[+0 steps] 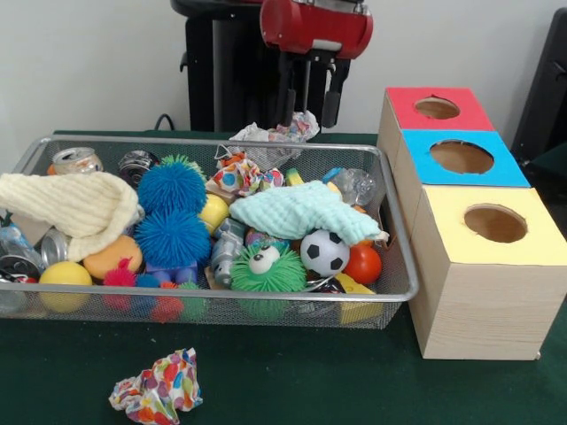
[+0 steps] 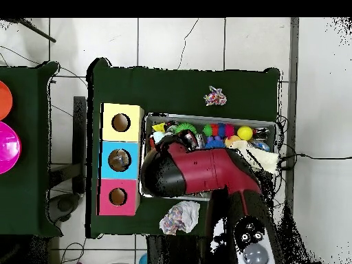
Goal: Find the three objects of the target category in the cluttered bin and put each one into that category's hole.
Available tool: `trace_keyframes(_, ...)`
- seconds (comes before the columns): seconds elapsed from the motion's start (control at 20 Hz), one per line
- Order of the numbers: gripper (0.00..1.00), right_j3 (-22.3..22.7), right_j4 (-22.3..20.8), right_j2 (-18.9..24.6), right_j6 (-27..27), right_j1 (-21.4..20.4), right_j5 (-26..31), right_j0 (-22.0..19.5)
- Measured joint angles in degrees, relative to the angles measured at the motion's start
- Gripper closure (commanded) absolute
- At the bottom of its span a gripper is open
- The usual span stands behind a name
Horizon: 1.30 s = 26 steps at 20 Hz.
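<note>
Three crumpled wads of dotted wrapping paper are showing, and they are probably the target category, though nothing marks it for certain. The first wad (image 1: pixel 158 390) is lying on the green table at the lower left of the front view, outside the silver wire-mesh bin (image 1: pixel 221 299). The second wad (image 1: pixel 275 137) is sitting past the bin's upper rim at top centre. The third wad (image 1: pixel 241 175) is resting among the toys inside, near the upper middle of the bin. Each one is looking light, springy and irregular, with loose flaps.

The red and black gripper (image 1: pixel 308 111) is hanging at top centre with its fingers standing apart. The second wad is appearing just under them; whether they are touching it cannot be told.

The risks are arising from that paper. A pinch on a loose flap could be letting the wad slip free in transit, and a wad springing back open could be catching on a hole's edge instead of dropping. The hole in the red-topped wooden box (image 1: pixel 407 102) at upper right is looking smallest, with the blue-topped box (image 1: pixel 425 168) and yellow-topped box (image 1: pixel 540 239) below it. Picking the wrong hole is also a hazard. Reaching for the third wad is risking snagging the mint knitted cloth (image 1: pixel 297 211) beside it.
</note>
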Motion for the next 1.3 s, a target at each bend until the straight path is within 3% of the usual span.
trace_keyframes(0.8, 0.0, 4.64, -1.24, -0.56, 0.0, -0.57, -1.15, 5.12)
trace_keyframes(1.3, 0.0, 6.71, -1.24, -1.2, 0.0, 2.02, -8.79, 4.78)
